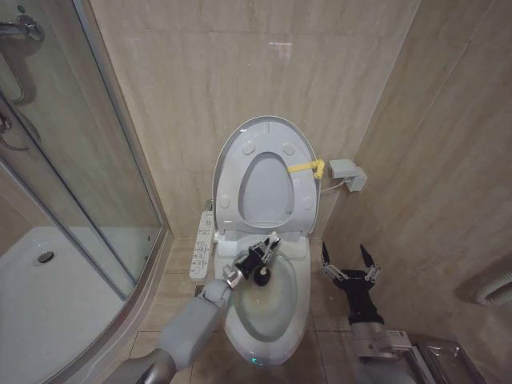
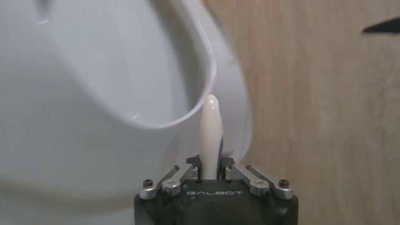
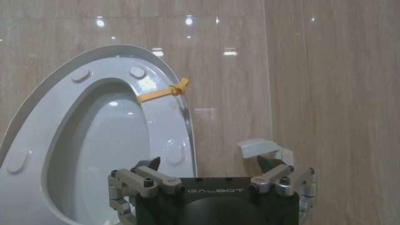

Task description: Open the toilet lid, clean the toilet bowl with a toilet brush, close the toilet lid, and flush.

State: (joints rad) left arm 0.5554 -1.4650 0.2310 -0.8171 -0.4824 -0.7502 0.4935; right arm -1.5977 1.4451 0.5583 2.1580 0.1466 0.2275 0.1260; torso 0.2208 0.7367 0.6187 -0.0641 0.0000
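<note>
Left tool (image 1: 262, 258) pinched on the thin white handle of the toilet brush (image 1: 262, 277), low over the rear of the toilet bowl (image 1: 264, 320). In the left wrist view, left tool (image 2: 211, 169) pressed against both sides of the toilet brush (image 2: 211, 133), handle end poking out beyond the fingers. Right tool (image 1: 344, 260) spread wide and empty, parked beside the bowl near the wall; same spread stance for the right tool (image 3: 209, 165) in its own wrist view.

Toilet lid (image 1: 264, 188) upright against the wall, yellow strap (image 1: 306, 169) at its edge.

Risks, as a judgement:
- Slender smooth handle in a narrow pinch: likely to swivel or slip under scrubbing pressure.
- Raised lid close behind the left tool: could be knocked forward by a high stroke.
- Button panel (image 1: 204, 240) just beside the bowl: could be bumped by the forearm.

Containers: bowl holds the dark bristle head near its back wall, inside faintly yellowish. Shower tray (image 1: 80, 280) well apart, with a drain.
</note>
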